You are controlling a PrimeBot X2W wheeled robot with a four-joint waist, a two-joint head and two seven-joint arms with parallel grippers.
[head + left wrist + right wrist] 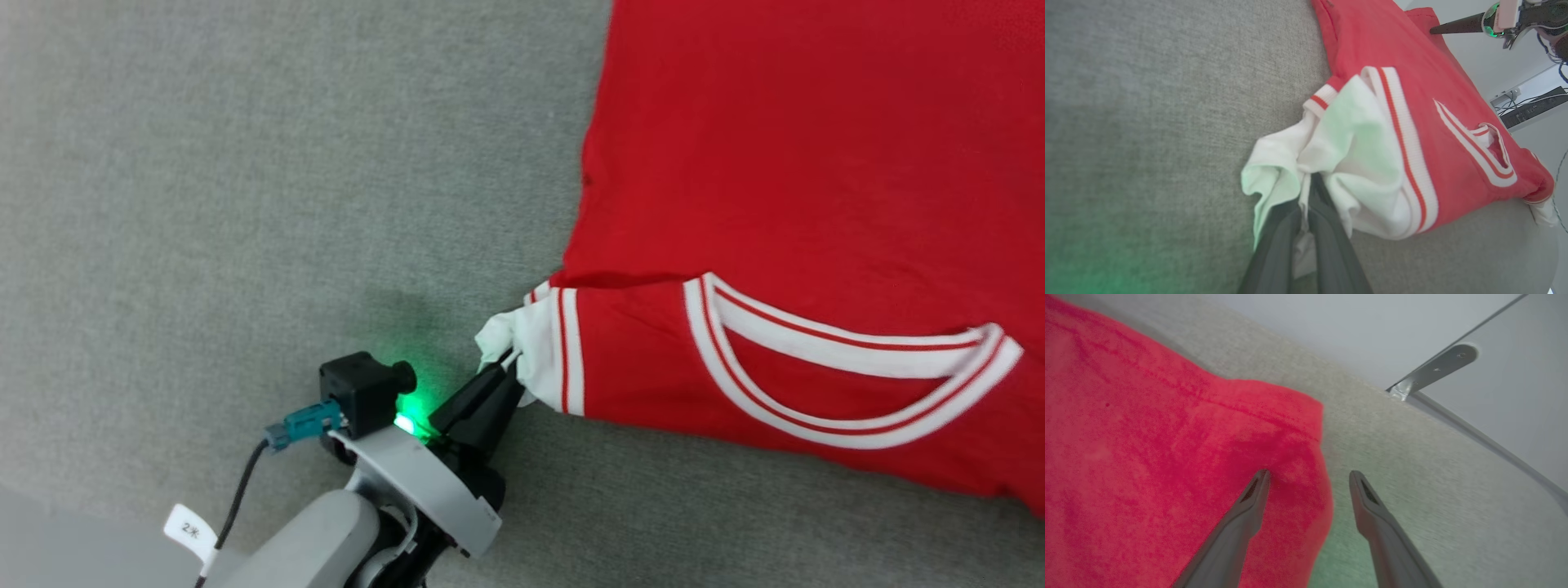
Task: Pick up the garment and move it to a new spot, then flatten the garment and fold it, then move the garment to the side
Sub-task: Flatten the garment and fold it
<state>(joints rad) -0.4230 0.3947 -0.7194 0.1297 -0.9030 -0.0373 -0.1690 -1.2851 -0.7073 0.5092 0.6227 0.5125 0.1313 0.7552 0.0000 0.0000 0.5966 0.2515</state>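
- Nearest the robot, at the lower middle of the head view, the left pincer (510, 367) is clamped tight on the bunched white sleeve (535, 343) of the T-shirt (775, 163). Cloth is squeezed between its two dark fingers.
- Just beyond it, the T-shirt lies on the grey cloth-covered tabletop (245, 204), collar side towards the robot. The striped collar (857, 437) is open and fairly flat, and the red body runs away to the far right.
- Farther off, the right pincer (1309, 477) stands wide apart and holds nothing. One finger is over the red cloth and the other over bare tabletop, so it straddles a red edge near a corner.
- Beyond that, a metal bracket (1433, 369) sits at the tabletop's edge.
- This looks like the flattening step, with the sleeve being drawn out sideways.
- To do it well, pull low and along the tabletop, away from the collar, so the crumpled sleeve opens rather than lifts.
- The right pincer would do best to come down over the corner and catch all its layers before any opposing pull.
- A gentle pull should be enough, since soft knit drags and wrinkles easily.
- Count: one T-shirt, one collar, one gripped sleeve, two pincers and one bracket.
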